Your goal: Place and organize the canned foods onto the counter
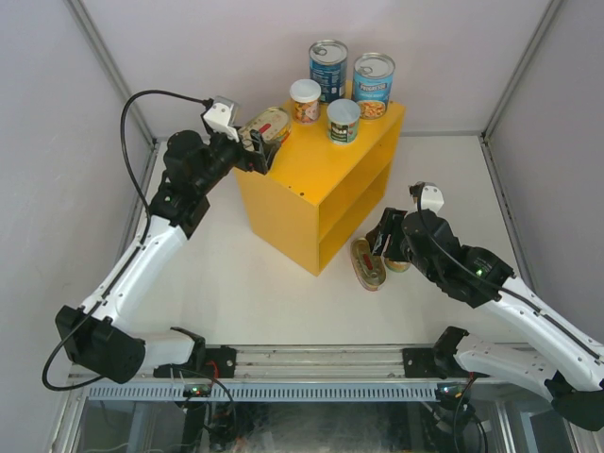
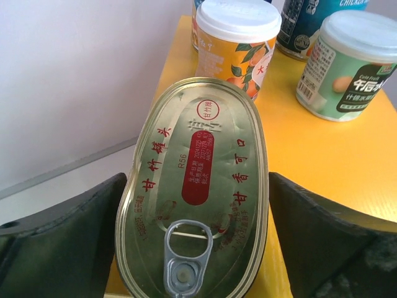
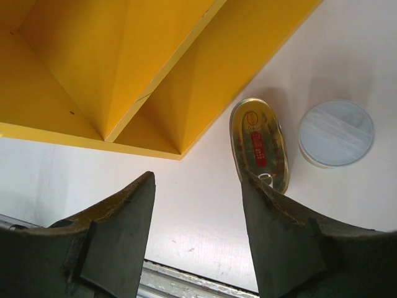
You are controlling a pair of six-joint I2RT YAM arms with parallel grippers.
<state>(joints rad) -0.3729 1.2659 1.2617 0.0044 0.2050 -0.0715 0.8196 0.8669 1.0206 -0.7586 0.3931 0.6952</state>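
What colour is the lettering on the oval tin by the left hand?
Red on gold; the oval tin shows best in left wrist view.

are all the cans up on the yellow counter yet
No, an oval tin and a small round can lie on the table beside the counter.

five cans [image 1: 343, 121] on counter [image 1: 302, 203], two cans [image 1: 368, 264] beside it
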